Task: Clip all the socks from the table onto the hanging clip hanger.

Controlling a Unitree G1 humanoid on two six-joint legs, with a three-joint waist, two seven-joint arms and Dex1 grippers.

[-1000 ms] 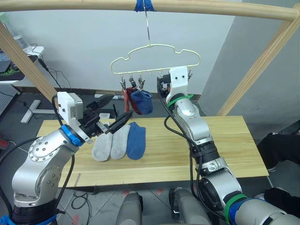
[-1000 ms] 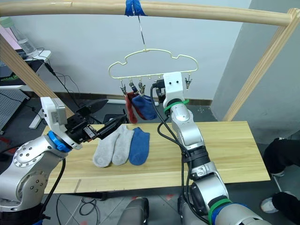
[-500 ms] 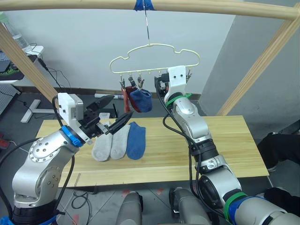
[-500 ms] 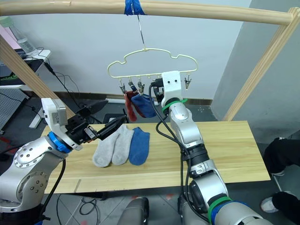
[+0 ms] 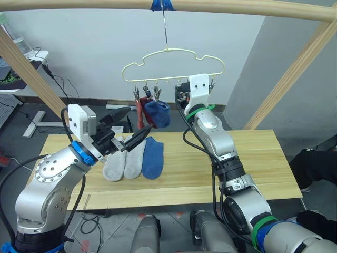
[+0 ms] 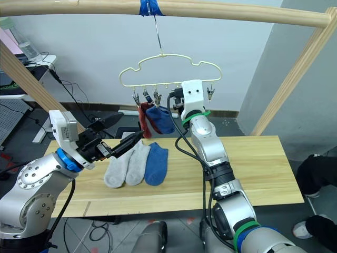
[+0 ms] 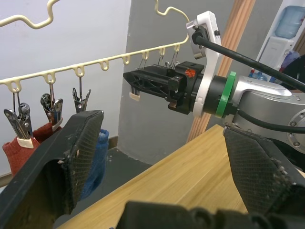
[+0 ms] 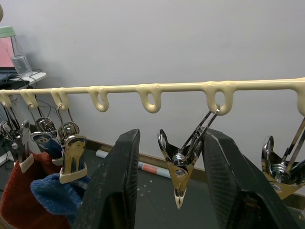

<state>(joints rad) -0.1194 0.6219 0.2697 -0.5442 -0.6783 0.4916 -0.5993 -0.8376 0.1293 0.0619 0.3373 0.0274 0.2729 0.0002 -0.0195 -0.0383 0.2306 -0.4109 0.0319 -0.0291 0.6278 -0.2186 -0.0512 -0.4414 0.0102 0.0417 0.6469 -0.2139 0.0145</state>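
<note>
— What's on your left side?
— My left gripper hangs spread and empty above the table, over two grey socks and a blue sock lying side by side.
— And to the right?
— Two rust red socks and a second blue one hang clipped on the clip hanger. My right gripper is up there, fingers apart around a bare metal clip.

A lab or workshop room: bare grey walls, loose cables on the floor at ten o'clock, a wooden pole frame overhead.
</note>
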